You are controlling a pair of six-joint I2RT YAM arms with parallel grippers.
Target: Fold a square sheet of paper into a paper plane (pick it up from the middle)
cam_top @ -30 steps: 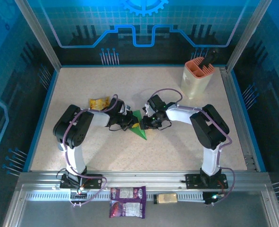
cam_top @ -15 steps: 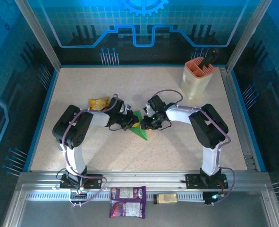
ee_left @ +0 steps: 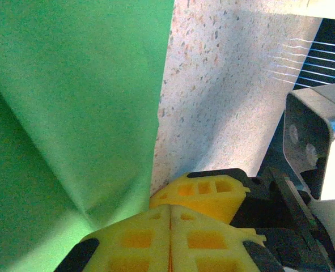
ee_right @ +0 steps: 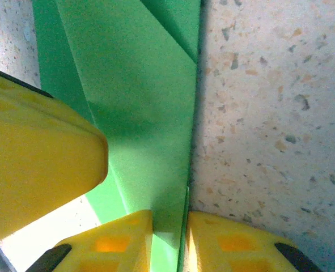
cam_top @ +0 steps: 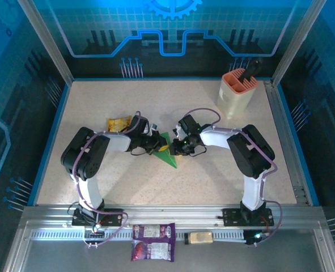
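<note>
No text legible. Print on the purple-and-white foil snack packet [cam_top: 153, 241] at 6 o'clock and the crinkled yellow packet [cam_top: 119, 123] at 10 o'clock is too small to read.

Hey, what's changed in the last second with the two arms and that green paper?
The right gripper closed its fingers onto the folded green paper and now pinches it. The left arm swung its elbow a little to the left. The left gripper stayed shut beside the paper. The paper, the yellow packet and the holder did not move.

Black-and-white arms [cam_top: 90, 187], purple cables [cam_top: 204, 108], yellow fingers [ee_left: 212, 241]
</note>
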